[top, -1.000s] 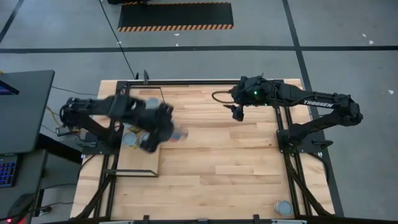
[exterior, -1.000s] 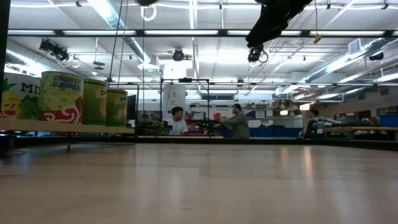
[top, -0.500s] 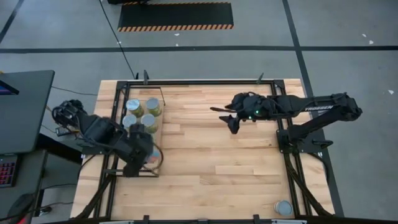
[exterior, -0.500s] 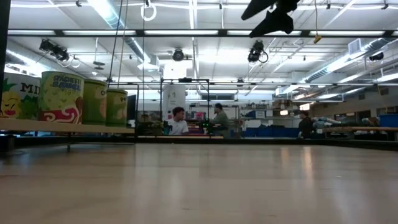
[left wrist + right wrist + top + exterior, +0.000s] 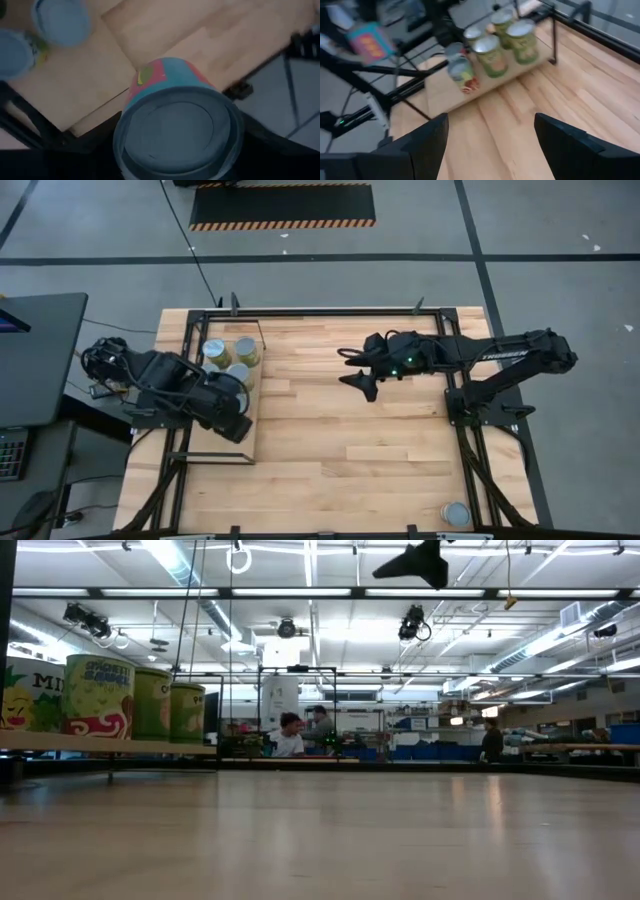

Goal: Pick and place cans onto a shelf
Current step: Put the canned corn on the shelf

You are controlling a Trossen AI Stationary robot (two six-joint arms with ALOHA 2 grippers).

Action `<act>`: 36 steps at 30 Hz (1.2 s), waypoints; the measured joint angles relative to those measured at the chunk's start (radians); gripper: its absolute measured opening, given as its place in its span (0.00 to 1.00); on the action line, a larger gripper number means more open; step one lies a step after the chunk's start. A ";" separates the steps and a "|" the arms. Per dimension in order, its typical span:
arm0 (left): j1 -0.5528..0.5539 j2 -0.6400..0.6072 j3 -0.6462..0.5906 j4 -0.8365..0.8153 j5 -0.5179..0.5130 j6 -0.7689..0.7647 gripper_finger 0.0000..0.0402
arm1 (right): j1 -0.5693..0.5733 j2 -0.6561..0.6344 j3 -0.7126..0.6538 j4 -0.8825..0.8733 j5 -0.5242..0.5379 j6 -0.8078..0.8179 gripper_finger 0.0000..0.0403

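Left tool (image 5: 235,423), at the lower left of the high view, hangs over the near end of the pale plywood shelf with its thin black metal frame (image 5: 222,448). It is closed around a small round tin with a teal and pink label and a dull silver top (image 5: 177,134), which fills the middle of the left wrist view; bare board shows beyond the tin there.

To set it down well, I judge the tin should be brought over that bare stretch of board, clear of the frame edge, and lowered upright until its base sits flat before the tool lets go. It should stay well apart from the tins already standing, so the fingers have room to spread without knocking a neighbour.

Farther along the shelf, towards the upper left of the high view, stand the olive and yellow-gold tins with shiny tops (image 5: 231,357), grouped close together.

Right tool (image 5: 362,383) waits in the air above the middle of the plank-striped wooden counter (image 5: 350,435), fingers spread and empty. One more silver-topped tin (image 5: 456,513) stands alone at the lower right corner.
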 joint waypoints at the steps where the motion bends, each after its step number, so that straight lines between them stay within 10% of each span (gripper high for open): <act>1: 0.001 -0.009 -0.021 0.001 0.003 -0.040 0.72 | -0.003 0.000 0.000 0.008 -0.018 -0.019 0.75; 13: 0.000 -0.305 -0.495 -0.002 0.104 -0.569 0.72 | 0.004 -0.004 0.000 -0.021 -0.269 -0.153 0.75; 36: -0.050 -0.508 -0.995 0.243 0.125 -0.588 0.72 | 0.006 -0.004 0.000 -0.078 -0.311 -0.089 0.75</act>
